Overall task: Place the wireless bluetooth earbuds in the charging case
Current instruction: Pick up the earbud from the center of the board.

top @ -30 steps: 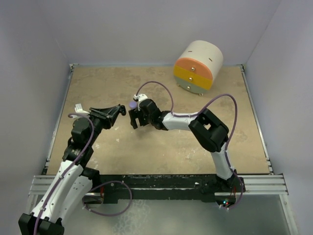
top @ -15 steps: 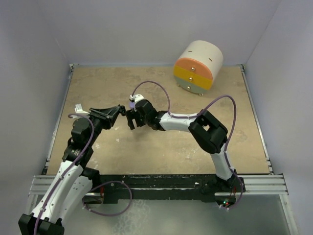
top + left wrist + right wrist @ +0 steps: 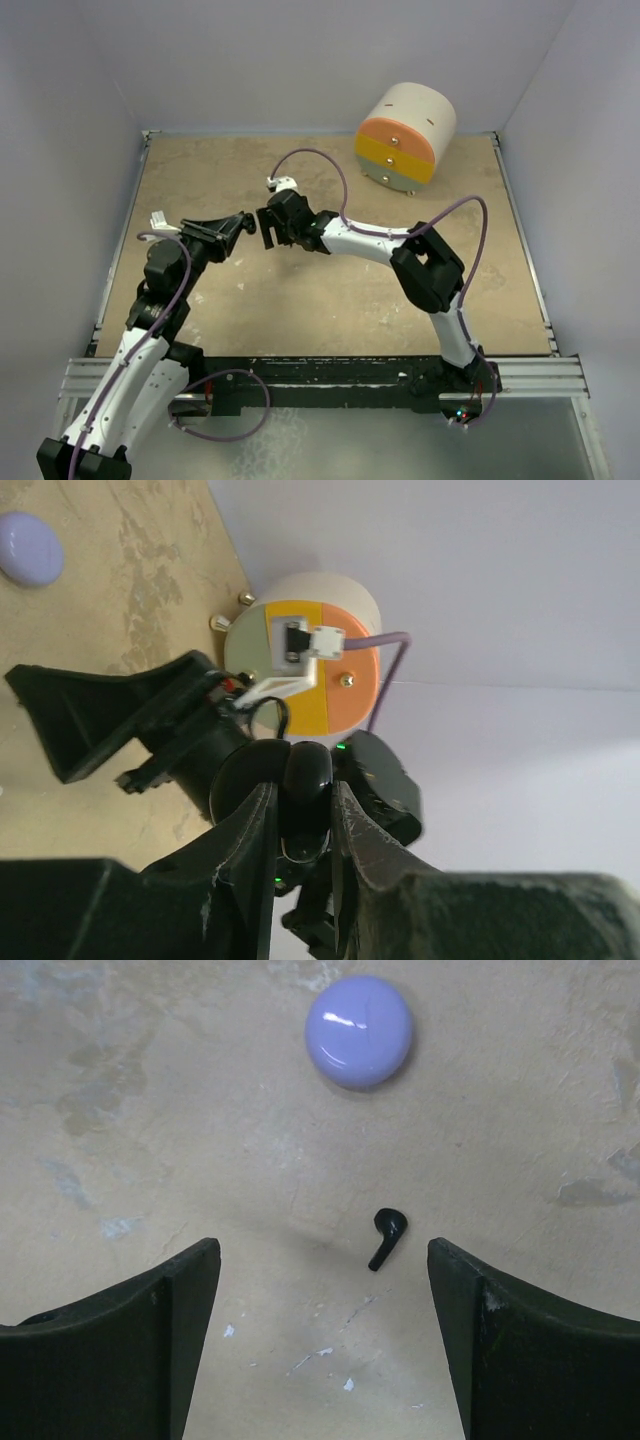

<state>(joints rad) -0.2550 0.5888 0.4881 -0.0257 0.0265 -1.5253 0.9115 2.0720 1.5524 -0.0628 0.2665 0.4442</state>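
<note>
1. The lavender round case (image 3: pixel 358 1031) lies shut on the table (image 3: pixel 120 1110), and nothing of its inside shows. A black round case (image 3: pixel 306 775) sits between the fingers of the left gripper (image 3: pixel 302 825); I cannot tell whether it is open. At the far side of the table, a drum-shaped drawer unit (image 3: pixel 405 138) has orange, yellow and pale green fronts, all pushed in.
2. One black earbud (image 3: pixel 387 1235) lies on the bare table near the lavender case, in neither case. In the right wrist view its long axis is a steep diagonal, with the bulb up and right and the stem down and left.
3. The left gripper is clamped on the black round case. The right gripper (image 3: pixel 322 1250) is spread wide and holds nothing. The earbud shows between its fingers and touches neither.
</note>
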